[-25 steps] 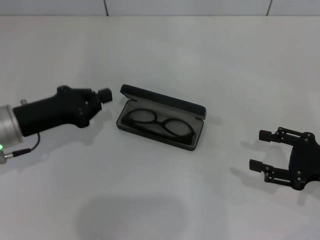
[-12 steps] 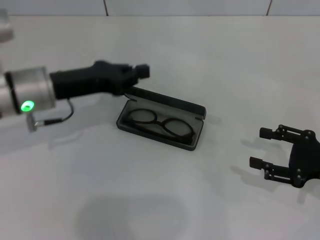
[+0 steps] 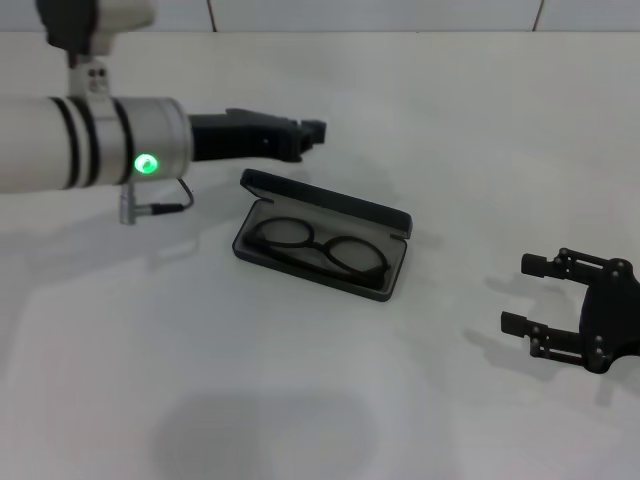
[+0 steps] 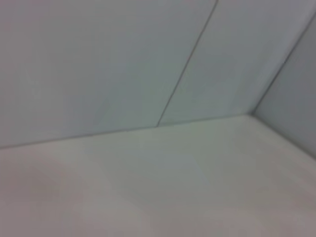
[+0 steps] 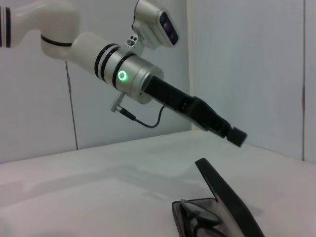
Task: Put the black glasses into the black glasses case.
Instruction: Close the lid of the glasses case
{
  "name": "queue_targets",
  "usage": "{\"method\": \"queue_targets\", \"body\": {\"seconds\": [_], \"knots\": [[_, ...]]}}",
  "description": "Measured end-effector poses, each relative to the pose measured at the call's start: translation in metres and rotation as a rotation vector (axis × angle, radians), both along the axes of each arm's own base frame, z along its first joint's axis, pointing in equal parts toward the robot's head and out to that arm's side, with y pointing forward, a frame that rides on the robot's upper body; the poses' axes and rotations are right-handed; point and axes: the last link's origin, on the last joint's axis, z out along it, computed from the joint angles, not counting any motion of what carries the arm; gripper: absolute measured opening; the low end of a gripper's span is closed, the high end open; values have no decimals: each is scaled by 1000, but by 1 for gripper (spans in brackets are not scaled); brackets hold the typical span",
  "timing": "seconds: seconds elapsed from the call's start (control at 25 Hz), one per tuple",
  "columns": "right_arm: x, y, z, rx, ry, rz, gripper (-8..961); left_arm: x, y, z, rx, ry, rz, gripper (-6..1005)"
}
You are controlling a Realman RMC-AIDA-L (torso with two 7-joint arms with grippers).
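The black glasses (image 3: 320,250) are lying in the open black glasses case (image 3: 322,248); I'm swinging the left gripper (image 3: 312,133), fingers together, over behind the lid.

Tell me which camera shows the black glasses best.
The head view: the black glasses lie fully visible inside the open black glasses case. The right wrist view catches only part of them low at its edge; the left wrist view shows none.

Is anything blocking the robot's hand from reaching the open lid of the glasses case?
Nothing visible. The left gripper hovers just behind the black glasses case, with the black glasses already lying inside.
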Motion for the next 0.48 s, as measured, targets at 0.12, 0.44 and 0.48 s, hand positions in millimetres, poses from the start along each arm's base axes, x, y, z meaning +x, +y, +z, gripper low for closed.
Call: {"method": "queue_targets", "body": {"seconds": [0.12,0.44,0.48], "knots": [[0,0,0,2,-2,-1,712,0,-4,-10,-1,22,20,67],[3,2,-1,9,-13,-13,712,-3,-5,-22,50,26,85,68],[3,2,-1,9,-13,-13,712,-3,-5,-24,56,24,93,68]]}}
